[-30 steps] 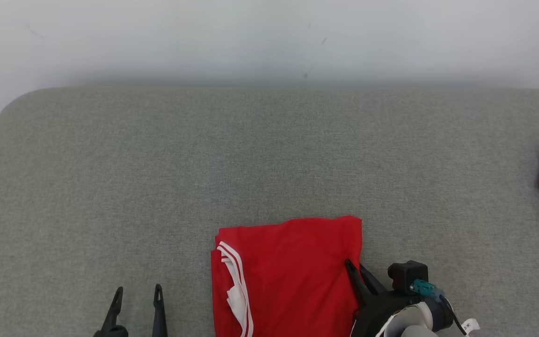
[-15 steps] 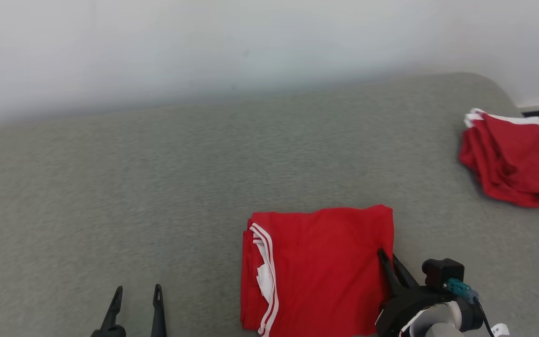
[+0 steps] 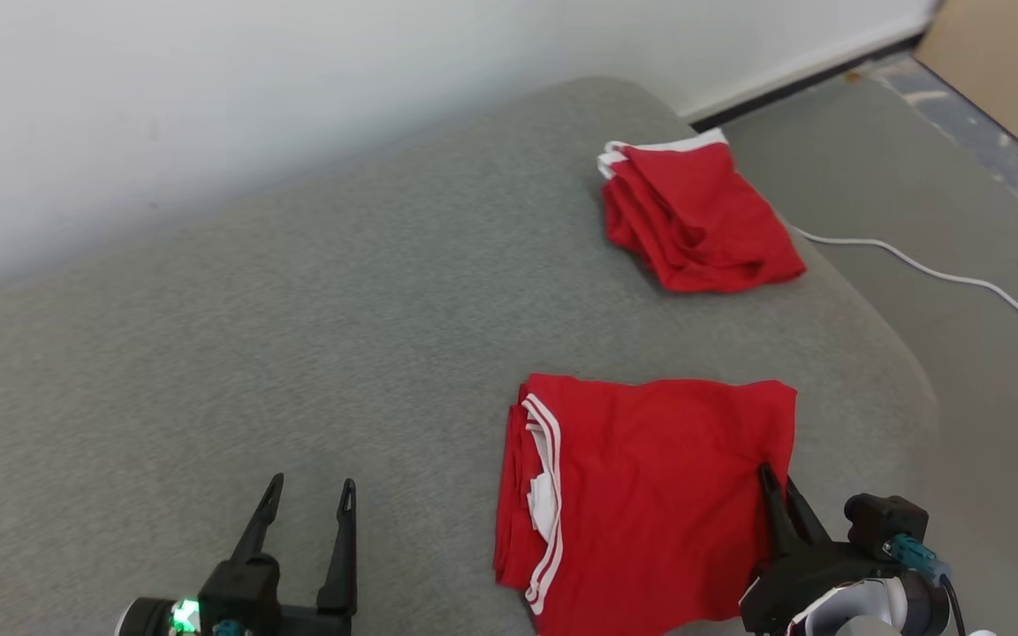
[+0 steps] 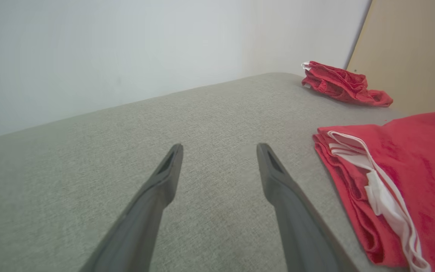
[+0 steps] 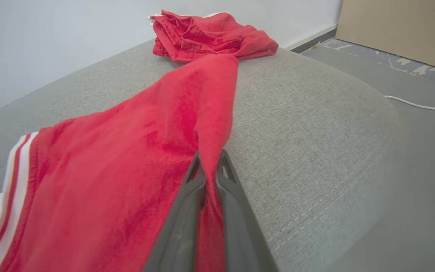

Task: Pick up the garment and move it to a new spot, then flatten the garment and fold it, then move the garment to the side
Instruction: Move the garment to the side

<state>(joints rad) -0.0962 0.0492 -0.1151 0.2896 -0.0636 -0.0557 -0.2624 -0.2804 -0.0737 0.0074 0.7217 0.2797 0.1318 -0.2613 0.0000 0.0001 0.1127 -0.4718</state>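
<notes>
A folded red garment (image 3: 650, 495) with white stripes along its left edge lies on the grey cushion near the front right. My right gripper (image 3: 774, 481) is shut on the garment's right edge; in the right wrist view the red cloth (image 5: 145, 162) is pinched between the two fingers (image 5: 210, 158). My left gripper (image 3: 307, 495) stands open over bare cushion, well left of the garment, with nothing between its fingers (image 4: 172, 166). The garment's striped edge (image 4: 376, 189) shows at the right of the left wrist view.
A second red garment (image 3: 695, 212) lies bunched at the far right corner of the grey cushion (image 3: 297, 336). Beyond the cushion's right edge is grey floor with a white cable (image 3: 933, 274). A white wall runs behind, and a tan board (image 3: 1004, 62) stands at the far right.
The head camera has swung to the right, bringing the far red garment, the floor and the cable into view. The right gripper stays shut on the garment's edge; the left stays open.
</notes>
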